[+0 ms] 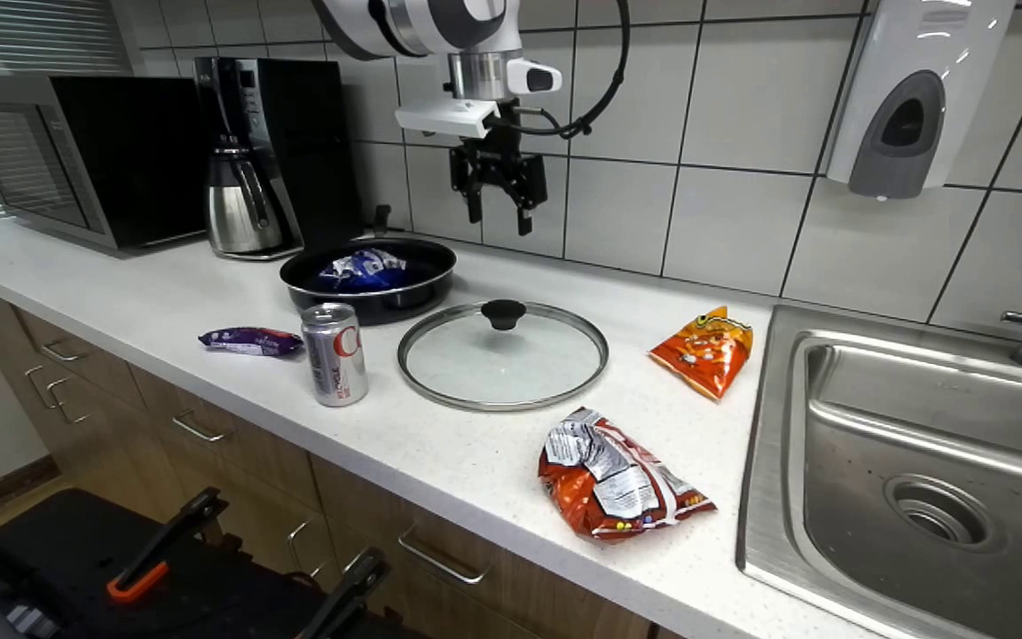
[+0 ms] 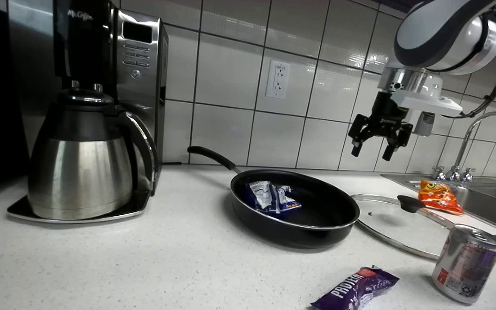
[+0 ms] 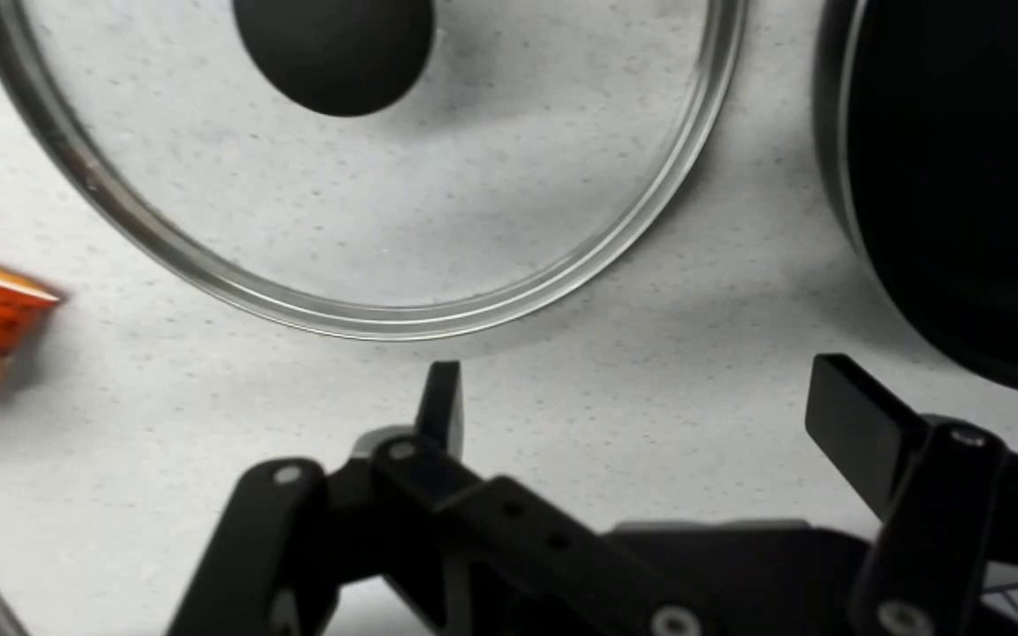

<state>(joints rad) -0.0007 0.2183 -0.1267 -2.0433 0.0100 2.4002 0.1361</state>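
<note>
The Robotiq gripper (image 1: 499,220) hangs above the worktop (image 1: 440,435), its 2 fingers (image 3: 854,420) spread apart and released. A round glass lid (image 1: 504,364) lies flat below, black knob (image 1: 504,314) upward, just beside a black frying pan (image 2: 291,236) holding a crumpled blue snack bag (image 2: 271,197). A silver soda can (image 1: 335,357) stands near a purple protein bar (image 2: 355,289) (its wrapper reads "PROTEIN"); an orange snack bag (image 1: 706,352) and a red snack bag (image 1: 616,484) lie near the steel sink (image 1: 866,470).

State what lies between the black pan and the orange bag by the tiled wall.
The glass lid lies between the black pan and the orange bag, as both exterior views show.
</note>
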